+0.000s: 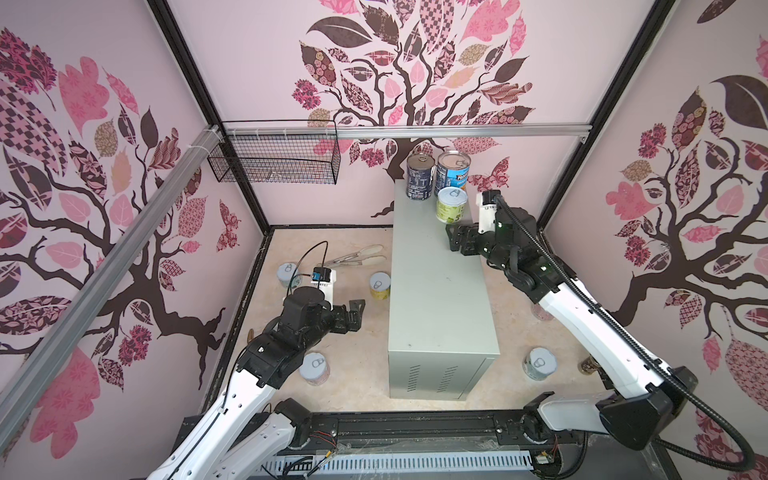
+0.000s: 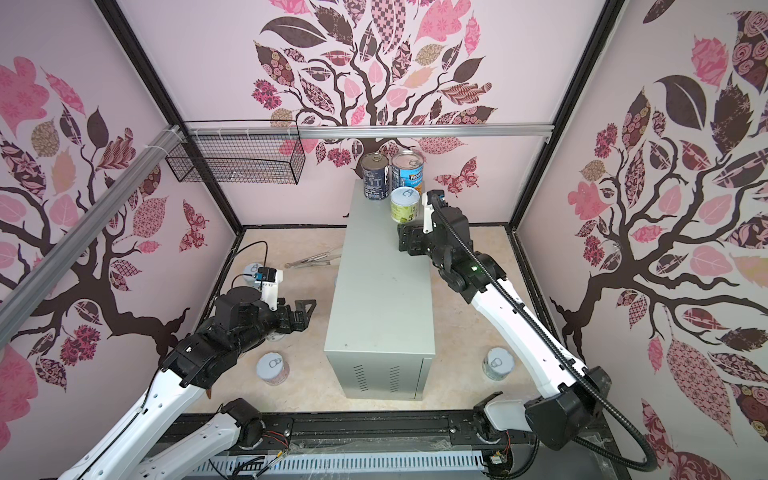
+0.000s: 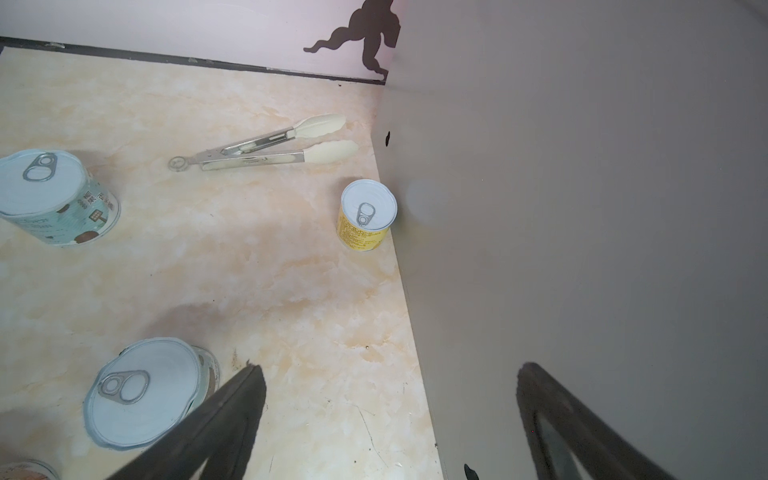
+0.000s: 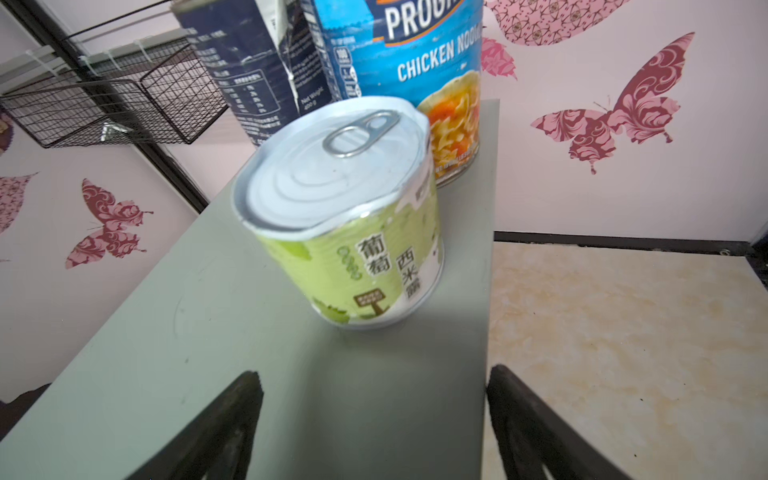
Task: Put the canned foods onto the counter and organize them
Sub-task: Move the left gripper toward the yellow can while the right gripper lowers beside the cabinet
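Tins sit in two places: three on the counter, the others down on the beige floor. At the counter's far end, in both top views, the navy tin and the blue soup tin stand upright side by side. The green tin stands just in front of the blue one, near the counter's right edge. The right gripper hovers just short of that green tin. The right wrist view shows its fingers spread wide, with the green tin upright beyond their tips and nothing between them (only bare counter top fills the gap).

The left gripper hangs above the floor on the counter's left side, jaws wide and empty. In the left wrist view a yellow tin stands upright right against the counter's side, and metal tongs lie near it. A teal tin stands well apart from both, and a pale-lidded tin sits close to one finger.

In a top view, a grey-lidded tin stands beside the left forearm, and a white-lidded tin stands on the floor right of the counter, near its vented end. A pinkish shape peeks from under the right arm, possibly another tin, though too little shows to be sure.
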